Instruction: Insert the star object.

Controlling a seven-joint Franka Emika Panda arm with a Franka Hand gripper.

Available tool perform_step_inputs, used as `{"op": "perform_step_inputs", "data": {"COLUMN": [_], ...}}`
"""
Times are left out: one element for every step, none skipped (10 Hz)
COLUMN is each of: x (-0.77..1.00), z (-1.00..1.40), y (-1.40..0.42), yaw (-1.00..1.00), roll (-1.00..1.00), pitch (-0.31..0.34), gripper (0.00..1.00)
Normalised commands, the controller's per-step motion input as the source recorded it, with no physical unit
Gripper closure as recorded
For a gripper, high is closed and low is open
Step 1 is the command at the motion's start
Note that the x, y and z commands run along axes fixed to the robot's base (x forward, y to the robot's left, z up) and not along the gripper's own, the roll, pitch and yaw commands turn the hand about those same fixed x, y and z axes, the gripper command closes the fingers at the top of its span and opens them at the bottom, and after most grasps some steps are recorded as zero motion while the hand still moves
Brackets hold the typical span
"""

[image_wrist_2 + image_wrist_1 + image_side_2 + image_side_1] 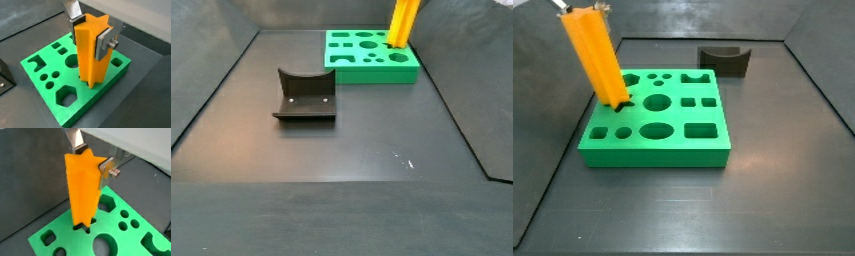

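gripper is clamped on the top of the star object, whose bottom tip is just above and slightly off the star hole of the green block. looks not yet started going in, all of it left to push down.

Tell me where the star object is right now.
The star object is clamped upright in the end effector, its lower end just above and slightly off a cutout of the green block, far from the dark grey block.
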Motion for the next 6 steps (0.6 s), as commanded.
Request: {"op": "perform_step_inputs", "data": {"x": [0.07, 0.25, 0.39, 0.45, 0.41, 0.27], "z": [-0.38, -0.42, -0.40, -0.41, -0.37, -0.36], "y": [-0.16, 0.00, 0.00, 0.00, 0.00, 0.00], "yaw": [0.00, -0.03, -0.03, 0.00, -0.07, -0.24], "roll": [-0.12, -0.04, 0.04, 0.05, 0.08, 0.25], "pitch": [-0.063, 0.000, 0.061, 0.087, 0.103, 0.179], "gripper": [1.00, 1.00, 1.00, 1.00, 1.00, 1.00]}}
